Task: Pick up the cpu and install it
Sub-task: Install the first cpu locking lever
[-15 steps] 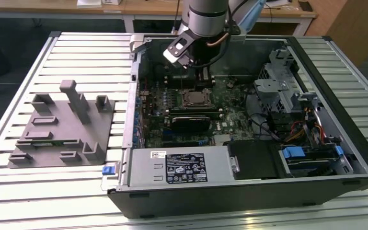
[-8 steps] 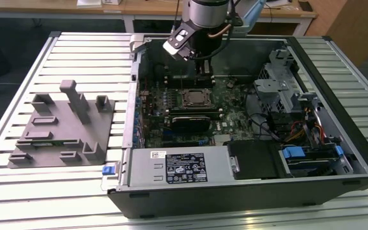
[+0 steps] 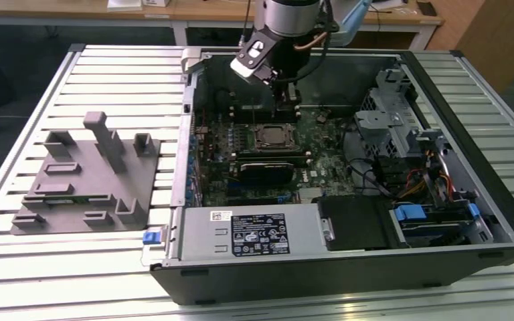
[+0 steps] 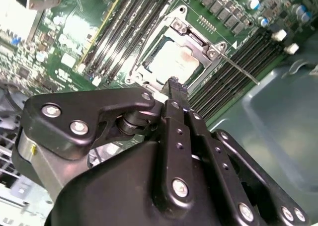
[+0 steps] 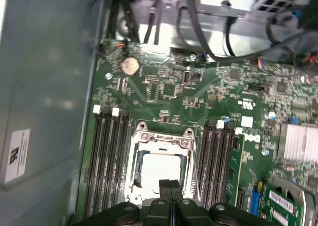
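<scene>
The cpu [image 5: 160,167] lies flat inside the socket [image 5: 161,159], directly beneath the gripper [image 5: 170,186], whose fingers are clenched together, empty, just above it.

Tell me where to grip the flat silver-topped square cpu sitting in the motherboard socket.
Grip the flat silver-topped square cpu by two opposite edges, coming straight down from above. It lies flat inside the metal socket frame, so only its top is free. The gripper hovers above it.
</scene>
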You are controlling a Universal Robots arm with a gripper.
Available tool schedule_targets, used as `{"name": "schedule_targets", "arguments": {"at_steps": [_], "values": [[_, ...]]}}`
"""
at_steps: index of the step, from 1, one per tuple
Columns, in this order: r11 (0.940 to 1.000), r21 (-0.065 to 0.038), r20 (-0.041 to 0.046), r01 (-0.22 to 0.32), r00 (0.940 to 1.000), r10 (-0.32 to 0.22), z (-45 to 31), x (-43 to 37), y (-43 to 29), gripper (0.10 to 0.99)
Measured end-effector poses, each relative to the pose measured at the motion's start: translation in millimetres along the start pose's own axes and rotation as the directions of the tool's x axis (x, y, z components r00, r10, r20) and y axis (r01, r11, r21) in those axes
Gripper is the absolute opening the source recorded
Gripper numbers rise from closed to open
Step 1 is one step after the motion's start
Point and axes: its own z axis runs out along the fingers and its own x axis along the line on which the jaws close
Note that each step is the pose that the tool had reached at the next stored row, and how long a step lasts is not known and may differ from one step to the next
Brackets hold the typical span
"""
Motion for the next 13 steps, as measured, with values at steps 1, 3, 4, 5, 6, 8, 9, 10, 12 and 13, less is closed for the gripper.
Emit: {"name": "schedule_targets", "arguments": {"at_steps": [1,3,4,5,6,8,9,10,12,13], "values": [[0.9998,0.0,-0.0003,0.018,0.9998,-0.018,0.1,0.0,0.0,0.106],[0.9986,0.0,-0.0012,0.053,0.9986,-0.053,0.2,0.0,0.0,0.106],[0.9977,-0.001,-0.0017,0.068,0.9977,-0.068,0.3,0.0,0.0,0.106],[0.9965,-0.001,-0.0021,0.084,0.9965,-0.084,0.4,0.1,0.0,0.106],[0.995,-0.001,-0.0026,0.1,0.995,-0.1,0.4,0.1,0.0,0.106],[0.9911,-0.001,-0.0032,0.133,0.9911,-0.133,0.3,0.0,0.0,0.106],[0.9886,-0.001,-0.0037,0.15,0.9886,-0.15,0.3,0.0,0.0,0.106],[0.986,-0.002,-0.0041,0.167,0.986,-0.167,0.3,0.0,0.0,0.106],[0.9799,-0.002,-0.0049,0.199,0.9799,-0.199,0.3,0.0,0.0,0.106],[0.9764,-0.002,-0.0052,0.216,0.9764,-0.216,0.3,0.0,0.0,0.106]]}}
